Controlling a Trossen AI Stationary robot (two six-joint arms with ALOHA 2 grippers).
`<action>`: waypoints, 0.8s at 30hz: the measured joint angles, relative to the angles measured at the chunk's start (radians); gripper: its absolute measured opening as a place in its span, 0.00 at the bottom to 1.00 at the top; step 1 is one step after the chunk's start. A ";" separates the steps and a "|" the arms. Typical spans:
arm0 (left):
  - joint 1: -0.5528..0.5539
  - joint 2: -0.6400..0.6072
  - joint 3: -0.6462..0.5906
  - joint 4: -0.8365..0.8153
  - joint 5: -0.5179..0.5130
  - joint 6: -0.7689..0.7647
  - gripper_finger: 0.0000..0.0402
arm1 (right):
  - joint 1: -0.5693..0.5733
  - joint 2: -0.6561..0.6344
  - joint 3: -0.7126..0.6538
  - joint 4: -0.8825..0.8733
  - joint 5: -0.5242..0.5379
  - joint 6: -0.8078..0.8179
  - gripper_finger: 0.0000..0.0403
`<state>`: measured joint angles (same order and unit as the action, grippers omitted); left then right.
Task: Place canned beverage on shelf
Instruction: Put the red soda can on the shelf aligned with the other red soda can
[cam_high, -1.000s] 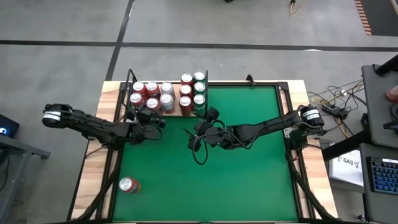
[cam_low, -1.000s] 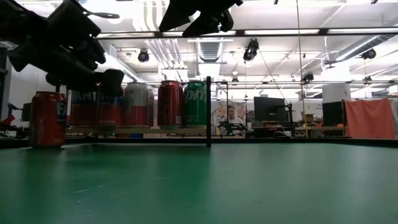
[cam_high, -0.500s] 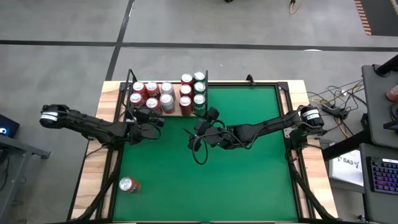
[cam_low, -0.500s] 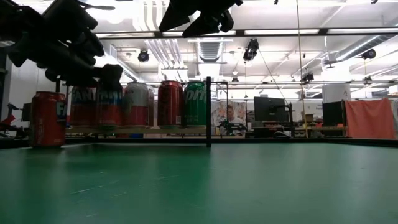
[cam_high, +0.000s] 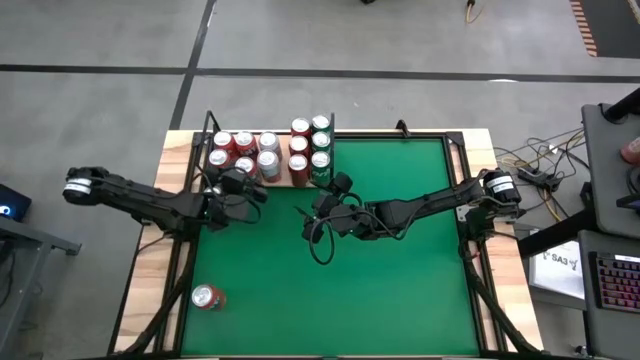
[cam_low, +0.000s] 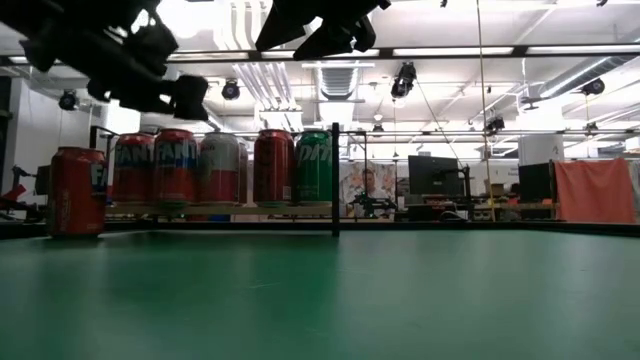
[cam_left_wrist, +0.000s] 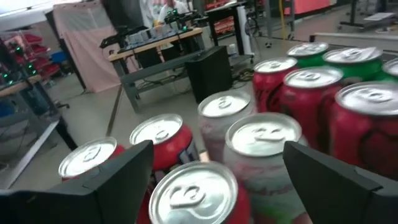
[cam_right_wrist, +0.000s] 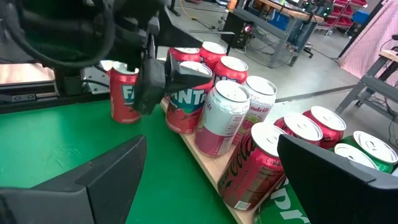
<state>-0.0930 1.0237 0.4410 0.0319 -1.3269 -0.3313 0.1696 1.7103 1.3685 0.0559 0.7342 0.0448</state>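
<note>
The green worktop (cam_high: 400, 260) carries the shelf (cam_high: 285, 183) at its far edge, left of the middle, its pale panel packed with upright cans (cam_high: 268, 153): red and pale ones, with green ones at the shelf's right end. One red can (cam_high: 209, 297) stands alone near the worktop's front-left corner, well apart from the shelf. The left tool (cam_high: 243, 188) hangs at the shelf's front edge, jaws spread and holding nothing; in the low view it has risen since a second ago and now sits above the can tops it earlier covered. The right tool (cam_high: 335, 186) hovers just in front of the shelf's right end, unchanged, released and empty.
</note>
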 joint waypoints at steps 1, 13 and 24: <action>-0.010 0.000 0.015 -0.012 0.000 0.008 0.85 | 0.000 0.000 0.000 0.000 0.000 0.000 0.87; -0.220 -0.004 0.287 -0.552 0.088 -0.104 0.81 | 0.009 -0.007 0.000 -0.003 0.000 -0.027 0.87; -0.249 -0.007 0.343 -0.915 0.505 -0.196 0.47 | 0.025 -0.128 0.000 -0.204 -0.001 -0.043 0.87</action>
<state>-0.3416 1.0168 0.7835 -0.8830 -0.8224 -0.5273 0.1947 1.5827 1.3682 -0.1484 0.7330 0.0013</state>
